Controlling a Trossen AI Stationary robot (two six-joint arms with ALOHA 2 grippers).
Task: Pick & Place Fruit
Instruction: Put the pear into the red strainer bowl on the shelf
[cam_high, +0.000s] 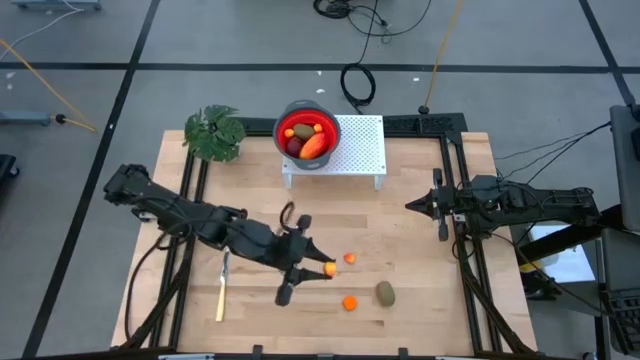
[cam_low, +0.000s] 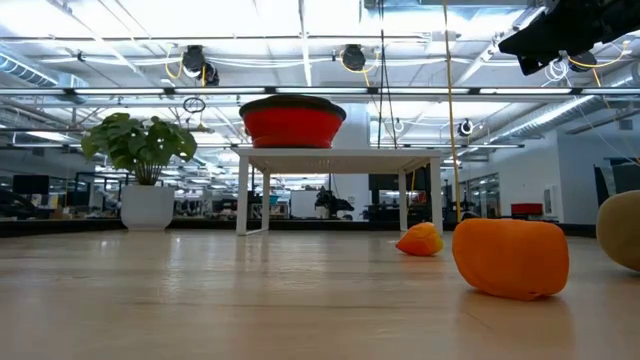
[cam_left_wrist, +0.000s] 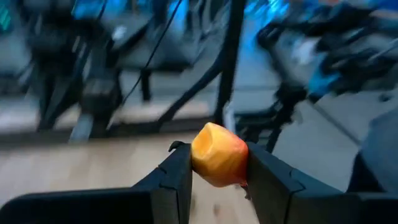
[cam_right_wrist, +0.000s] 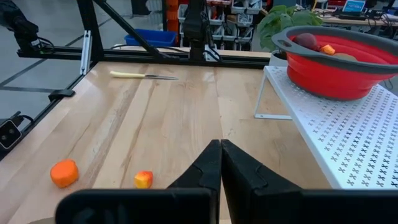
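The left pincer (cam_high: 326, 268) was clamped on a small orange piece of fruit (cam_left_wrist: 219, 154), its two dark fingers (cam_left_wrist: 176, 177) pressing the piece from either side, over the near middle of the wooden tabletop (cam_high: 400, 230). The left arm reached in from the left edge of the tabletop. The right pincer (cam_high: 413, 205) had its fingers together and held nothing; it waited above the right side of the tabletop, pointing toward the centre, well apart from the fruit.

Three more pieces lay loose on the tabletop. A second small orange piece (cam_high: 349, 258) sat just beside the left pincer, a third orange piece (cam_high: 350, 302) lay nearer the front edge, and an olive-brown oval (cam_high: 385, 293) rested just to the right of that one.

A red bowl (cam_high: 286, 120) stood on a white perforated stand (cam_high: 362, 150) at the far middle of the tabletop. Inside it lay an elongated red-orange piece (cam_high: 314, 146), a dark red ball (cam_high: 294, 146), another olive-brown oval (cam_high: 303, 131) and a tiny orange piece (cam_high: 290, 132).

A green leafy plant (cam_high: 214, 132) stood to the left of the stand, near the far left corner. A slim pale-yellow knife (cam_high: 221, 298) lay near the front left, beside the left arm.
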